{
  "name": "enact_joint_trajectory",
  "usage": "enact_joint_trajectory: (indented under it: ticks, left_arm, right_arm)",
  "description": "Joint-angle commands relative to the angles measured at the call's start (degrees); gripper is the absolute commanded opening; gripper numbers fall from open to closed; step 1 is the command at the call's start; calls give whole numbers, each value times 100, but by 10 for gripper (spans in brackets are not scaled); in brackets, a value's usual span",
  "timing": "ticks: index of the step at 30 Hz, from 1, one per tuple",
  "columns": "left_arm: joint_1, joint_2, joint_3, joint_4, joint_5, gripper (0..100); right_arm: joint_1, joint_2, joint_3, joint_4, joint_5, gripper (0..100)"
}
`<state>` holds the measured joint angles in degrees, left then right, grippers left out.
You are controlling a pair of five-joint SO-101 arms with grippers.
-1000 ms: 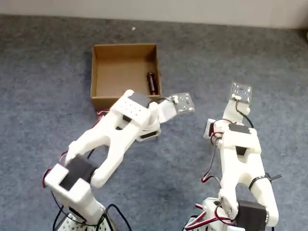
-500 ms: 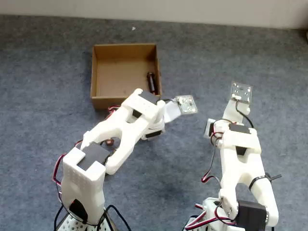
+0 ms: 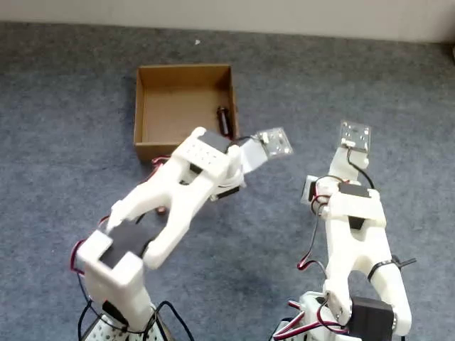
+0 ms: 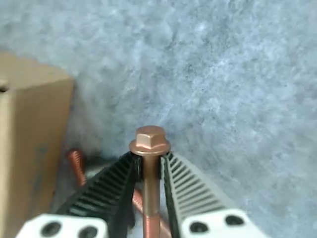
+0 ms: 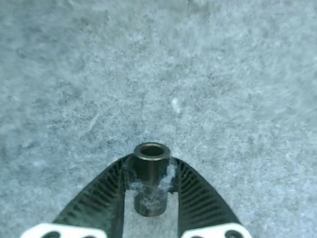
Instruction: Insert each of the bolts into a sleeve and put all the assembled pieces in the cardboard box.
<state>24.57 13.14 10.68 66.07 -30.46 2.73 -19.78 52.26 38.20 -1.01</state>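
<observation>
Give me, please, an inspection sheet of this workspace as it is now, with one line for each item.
surface: grey carpet, flat.
job's things: open box with one dark piece lying inside by a wall; bolt and sleeve each held by an arm; loose bolt on the carpet beside the box.
clutter: nothing seen.
claws: left claw shut on the bolt, head pointing away from the wrist; right claw shut on the sleeve, open end away from the wrist.
cables: red, black and white wires along the arms, away from the box.
surroundings: pale wall beyond the carpet.
</observation>
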Motion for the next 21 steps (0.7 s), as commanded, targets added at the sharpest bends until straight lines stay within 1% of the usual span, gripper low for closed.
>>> enact_joint_trajectory:
  ticks: [1,8,12,15,18,21]
  left_arm:
    - [-13,-1042,215,-62,334,5]
    - [-13,-2651,892,-70,1116,6]
    - [-207,-3574,1209,-132,1705,6]
    - [-435,-4338,1710,-563,2233,6]
    - [-558,-5112,2422,-1099,2708,6]
    - [-558,-5886,3187,-1618,3068,6]
  right_arm:
    - [66,-277,-48,-145,97,5]
    - [40,-374,-66,-101,105,5]
    - [22,-1218,-22,180,105,5]
    - [-13,-2132,321,347,105,5]
    - [-321,-3073,769,347,158,5]
    - [-752,-3925,1226,347,431,5]
